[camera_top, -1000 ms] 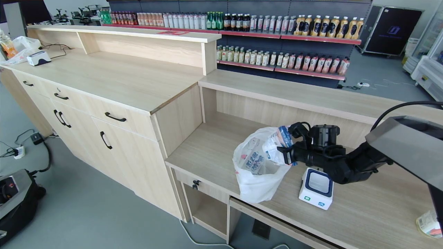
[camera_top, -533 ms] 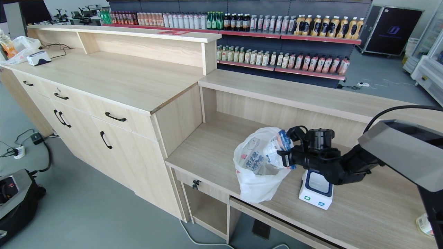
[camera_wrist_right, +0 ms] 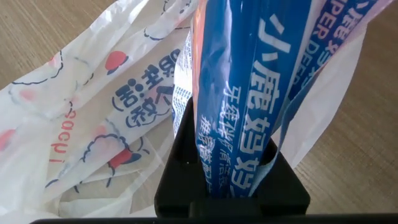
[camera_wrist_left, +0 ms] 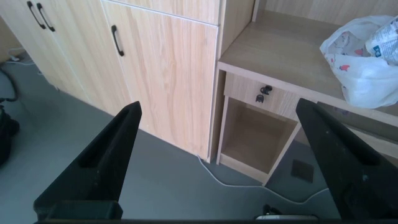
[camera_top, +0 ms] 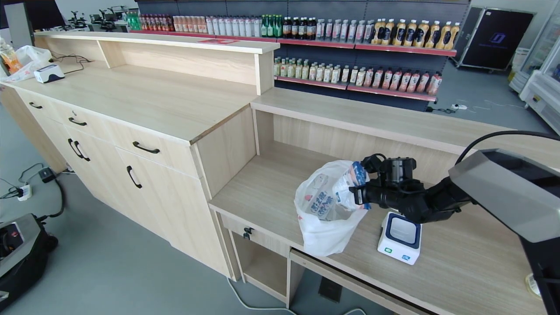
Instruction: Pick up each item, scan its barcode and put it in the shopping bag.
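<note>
My right gripper (camera_top: 359, 193) is shut on a blue and white packet (camera_top: 357, 174), holding it upright at the open mouth of the white shopping bag (camera_top: 326, 214) on the low counter. In the right wrist view the packet (camera_wrist_right: 242, 93) stands between the black fingers (camera_wrist_right: 180, 165), with the printed bag (camera_wrist_right: 93, 124) right beneath. Printing shows on the bag's side. My left gripper (camera_wrist_left: 217, 165) hangs open over the floor in front of the cabinets, holding nothing; the bag (camera_wrist_left: 367, 56) lies far from it.
A white scanner (camera_top: 400, 238) with a blue-framed window stands just right of the bag. Another item (camera_top: 531, 284) lies at the counter's far right edge. A raised shelf wall (camera_top: 350, 144) runs behind the bag. The tall cabinet counter (camera_top: 144, 100) stands to the left.
My right arm has shifted a little to the left with the packet, bringing it closer over the bag's mouth. The bag and scanner have stayed put.
</note>
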Motion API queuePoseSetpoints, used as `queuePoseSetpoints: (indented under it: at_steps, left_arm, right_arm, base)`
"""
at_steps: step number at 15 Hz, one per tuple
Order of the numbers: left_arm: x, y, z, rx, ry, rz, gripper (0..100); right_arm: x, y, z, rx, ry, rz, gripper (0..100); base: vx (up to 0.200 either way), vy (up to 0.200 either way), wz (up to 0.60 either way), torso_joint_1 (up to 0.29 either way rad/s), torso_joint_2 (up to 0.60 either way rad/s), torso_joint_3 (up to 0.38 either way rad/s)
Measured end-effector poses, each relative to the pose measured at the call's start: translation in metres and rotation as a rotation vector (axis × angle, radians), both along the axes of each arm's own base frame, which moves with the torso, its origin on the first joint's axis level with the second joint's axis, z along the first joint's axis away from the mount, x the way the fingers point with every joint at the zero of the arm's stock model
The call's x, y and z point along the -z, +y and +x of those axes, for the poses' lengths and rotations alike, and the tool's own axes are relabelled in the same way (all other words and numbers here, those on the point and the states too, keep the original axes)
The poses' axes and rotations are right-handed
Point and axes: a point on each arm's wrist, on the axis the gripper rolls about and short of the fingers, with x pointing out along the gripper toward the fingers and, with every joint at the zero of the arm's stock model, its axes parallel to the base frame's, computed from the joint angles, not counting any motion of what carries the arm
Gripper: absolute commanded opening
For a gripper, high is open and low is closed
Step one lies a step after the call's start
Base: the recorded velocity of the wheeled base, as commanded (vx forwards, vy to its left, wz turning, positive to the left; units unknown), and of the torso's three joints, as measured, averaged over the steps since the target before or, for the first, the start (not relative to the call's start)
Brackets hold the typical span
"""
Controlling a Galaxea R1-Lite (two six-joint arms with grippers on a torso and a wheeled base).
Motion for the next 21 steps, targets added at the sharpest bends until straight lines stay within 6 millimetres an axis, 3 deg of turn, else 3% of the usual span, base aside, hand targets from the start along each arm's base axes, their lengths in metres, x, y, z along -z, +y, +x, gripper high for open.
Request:
queuePoseSetpoints:
  at_steps: [7,8,12,15,18,21]
  left_arm:
    - [0.0,0.0,0.0,0.0,0.0,0.0,100]
    - [0.0,0.0,0.0,0.0,0.0,0.0,100]
    - [0.0,0.0,0.0,0.0,0.0,0.0,100]
    - [0.0,0.0,0.0,0.0,0.0,0.0,100]
    - [0.0,0.0,0.0,0.0,0.0,0.0,100]
    - [0.0,0.0,0.0,0.0,0.0,0.0,100]
  right_arm:
    - [0.0,0.0,0.005,0.08,0.049,0.01,0]
    - [-0.001,0.0,0.006,0.086,0.054,0.022,100]
    - [-0.01,0.006,0.006,0.086,0.029,0.061,100]
    - [-0.031,0.009,0.0,0.071,-0.008,0.066,100]
    - [-0.066,0.01,-0.016,0.046,-0.076,0.042,100]
    - [-0.115,-0.008,-0.059,0.018,-0.179,-0.075,100]
  base:
    - [0.0,0.0,0.0,0.0,0.0,0.0]
    - [0.0,0.0,0.0,0.0,0.0,0.0]
    - [0.0,0.0,0.0,0.0,0.0,0.0]
    - [0.0,0.0,0.0,0.0,0.0,0.0]
    - [0.0,0.0,0.0,0.0,0.0,0.0]
    - [0.0,0.0,0.0,0.0,0.0,0.0]
